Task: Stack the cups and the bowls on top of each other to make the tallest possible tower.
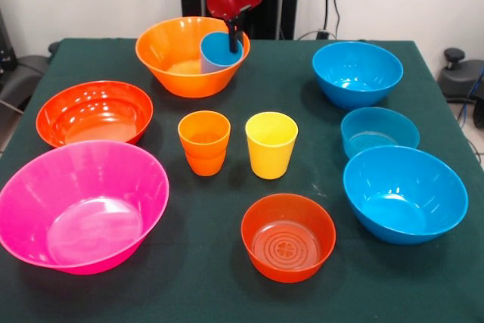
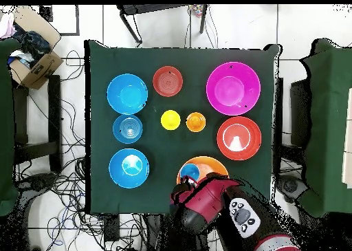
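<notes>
My gripper [image 1: 235,41] reaches down from the top and is shut on the rim of the blue cup [image 1: 219,54], which leans tilted inside the big orange bowl [image 1: 168,54] at the table's far side. The overhead view shows the blue cup [image 2: 190,171] in the orange bowl [image 2: 214,166], partly under my arm. The orange cup [image 1: 204,141] and the yellow cup [image 1: 271,144] stand upright side by side at mid-table. No other pieces are stacked.
A big pink bowl [image 1: 79,206] and a red-orange bowl [image 1: 94,113] sit at the left. A smaller red-orange bowl [image 1: 288,236] sits near the front. Two larger blue bowls [image 1: 357,73] [image 1: 404,193] flank a small shallow blue bowl [image 1: 379,131] at the right.
</notes>
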